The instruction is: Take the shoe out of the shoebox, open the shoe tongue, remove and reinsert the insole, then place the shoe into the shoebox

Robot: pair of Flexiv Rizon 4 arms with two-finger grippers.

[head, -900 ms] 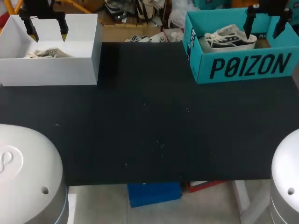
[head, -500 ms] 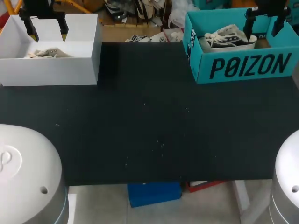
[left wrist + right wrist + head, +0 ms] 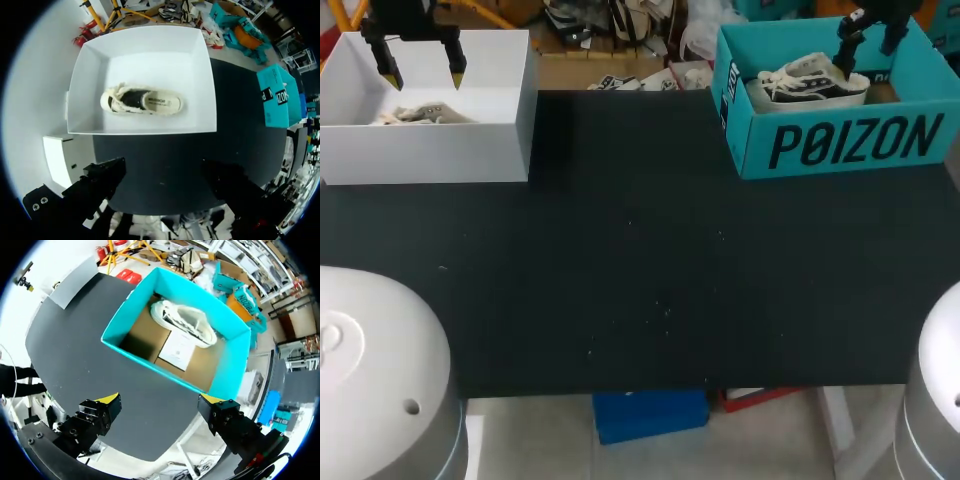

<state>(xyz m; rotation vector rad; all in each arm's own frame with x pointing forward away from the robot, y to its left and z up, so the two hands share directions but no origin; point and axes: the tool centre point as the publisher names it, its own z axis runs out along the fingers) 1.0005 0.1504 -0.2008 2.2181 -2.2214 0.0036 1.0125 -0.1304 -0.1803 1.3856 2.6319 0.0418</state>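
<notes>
Shoe (image 3: 808, 78) in teal shoebox (image 3: 840, 145) — lying lengthwise along its back wall.
Laced end toward the white box (image 3: 430, 150); right gripper (image 3: 868, 35) above it, left gripper (image 3: 424, 78) apart — both spread wide.

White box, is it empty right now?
No, a pale shoe lies on the floor of the white box, plain in the left wrist view.

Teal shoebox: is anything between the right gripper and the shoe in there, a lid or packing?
Nothing visible blocks it. The teal shoebox has no lid on, and the shoe lies uncovered along its back wall, with only a flat paper sheet beside it. The right gripper is open above it.
</notes>
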